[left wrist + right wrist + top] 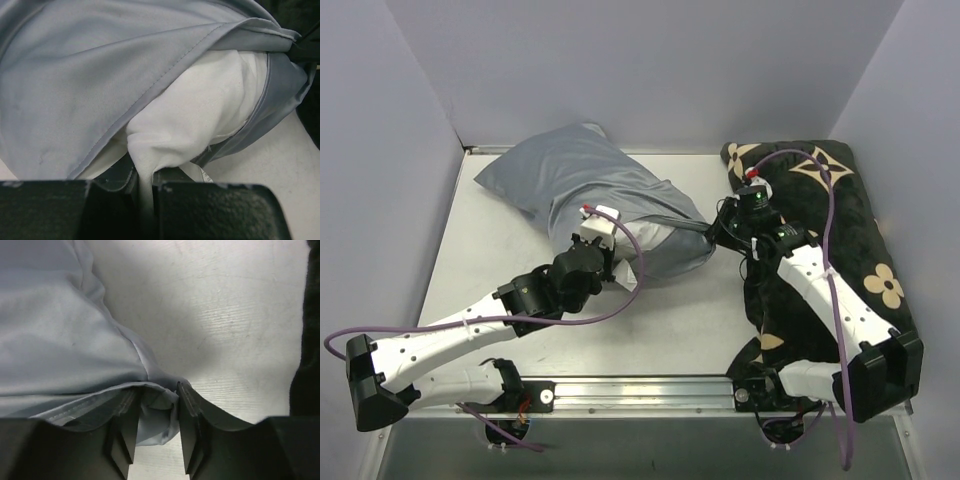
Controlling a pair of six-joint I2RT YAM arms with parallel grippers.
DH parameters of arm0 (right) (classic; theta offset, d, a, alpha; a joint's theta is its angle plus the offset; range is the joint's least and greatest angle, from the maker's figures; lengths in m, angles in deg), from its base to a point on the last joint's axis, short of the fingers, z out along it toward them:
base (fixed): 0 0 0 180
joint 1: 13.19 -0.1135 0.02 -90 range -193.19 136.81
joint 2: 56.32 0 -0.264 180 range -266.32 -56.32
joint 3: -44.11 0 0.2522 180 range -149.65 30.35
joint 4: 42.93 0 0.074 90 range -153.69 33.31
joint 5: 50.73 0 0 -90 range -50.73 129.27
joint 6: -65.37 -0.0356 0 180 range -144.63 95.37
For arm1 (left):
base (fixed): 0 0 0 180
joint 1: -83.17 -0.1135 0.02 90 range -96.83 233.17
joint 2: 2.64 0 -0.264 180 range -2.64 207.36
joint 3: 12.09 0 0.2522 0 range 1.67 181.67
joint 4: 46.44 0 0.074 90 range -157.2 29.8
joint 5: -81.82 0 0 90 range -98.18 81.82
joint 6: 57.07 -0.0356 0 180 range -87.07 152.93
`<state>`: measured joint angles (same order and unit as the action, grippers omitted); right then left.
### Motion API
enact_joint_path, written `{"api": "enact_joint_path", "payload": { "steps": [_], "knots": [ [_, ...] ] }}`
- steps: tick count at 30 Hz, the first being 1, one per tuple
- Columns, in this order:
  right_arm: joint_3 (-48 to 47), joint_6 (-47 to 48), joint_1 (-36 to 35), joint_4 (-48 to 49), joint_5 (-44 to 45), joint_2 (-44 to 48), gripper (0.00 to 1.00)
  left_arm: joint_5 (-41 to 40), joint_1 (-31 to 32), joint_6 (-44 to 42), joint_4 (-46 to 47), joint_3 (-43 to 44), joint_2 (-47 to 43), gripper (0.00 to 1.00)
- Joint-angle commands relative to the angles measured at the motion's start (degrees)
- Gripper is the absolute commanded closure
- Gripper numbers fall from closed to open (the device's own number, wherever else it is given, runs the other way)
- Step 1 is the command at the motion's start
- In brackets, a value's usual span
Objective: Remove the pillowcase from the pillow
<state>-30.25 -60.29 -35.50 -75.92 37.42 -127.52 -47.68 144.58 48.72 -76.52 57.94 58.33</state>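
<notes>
- pillow: plain white and plump, only one corner bulging out of the open mouth of the cover; the rest is hidden inside.
- pillowcase: smooth grey-blue cloth with a stitched hem at the mouth, still over most of the pillow. In the left wrist view the hem runs diagonally across the white corner.
- Position: the covered pillow lies on the table, centre to back left, closed end toward the back-left corner and open end toward the middle and the arms.
- left claw: jaws nearly together, pinching a fold of the pillow's white fabric at the exposed corner.
- right claw: jaws partly apart, with the pillowcase edge bunched between them well above the table; can't tell if the cloth is actually clamped.
- black cushion: plush with tan flower motifs, lying along the right side of the table. The right arm reaches over it, and its near edge sits just beside the pillowcase mouth.
- walls: pale lilac, closing in the table at the back and on both sides.
</notes>
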Motion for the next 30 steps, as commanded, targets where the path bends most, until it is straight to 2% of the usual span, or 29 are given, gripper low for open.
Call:
{"api": "enact_joint_path", "payload": {
  "steps": [1,5,10,12,13,18,19,21,22,27,30],
  "knots": [
    [2.32,-0.37,2.16,2.95,-3.25,-1.83,0.83,-0.57,-0.23,2.05,5.6,4.99,-2.78,1.0],
    [5.83,-1.78,4.72,5.76,-4.92,-4.65,0.97,-3.37,-0.67,4.77,2.7,7.53,-3.75,1.0],
    [12.94,-4.68,4.9,11.03,-5.01,-2.72,1.0,-7.94,-1.55,6.97,-0.12,9.38,-5.07,1.0],
    [15.24,-5.65,4.73,12.28,-5.1,-0.26,0.93,-8.31,-2.08,8.55,-0.3,9.56,-5.42,1.0],
    [16.46,-5.74,4.55,12.89,-4.84,0.27,0.84,-8.22,-2.17,8.73,0.05,9.39,-5.6,1.0],
    [17.09,-5.12,4.55,14.82,-3.69,-2.97,0.86,-8.31,-2.17,9.87,1.55,9.65,-7.53,1.0],
    [17.27,-5.3,4.55,17.09,-4.91,-3.68,0.78,-8.39,-2.17,9.61,1.46,10.6,-7.53,1.0],
    [15.96,-5.3,3.85,17.99,-8.34,-5.0,0.68,-7.78,-2.17,8.56,1.37,11.58,-6.4,1.0],
    [15.25,-5.04,2.63,16.43,-8.35,-3.87,0.62,-7.43,-2.17,8.12,1.2,12.45,-5.78,1.0],
    [11.3,-4.07,1.39,9.04,-3.17,5.7,0.46,-5.94,-2.08,8.9,0.93,12.02,-4.02,1.0],
    [10.94,-4.77,1.83,5.34,-2.55,11.95,0.45,-4.97,-1.99,9.61,1.72,11.32,-3.32,1.0]
  ]
}}
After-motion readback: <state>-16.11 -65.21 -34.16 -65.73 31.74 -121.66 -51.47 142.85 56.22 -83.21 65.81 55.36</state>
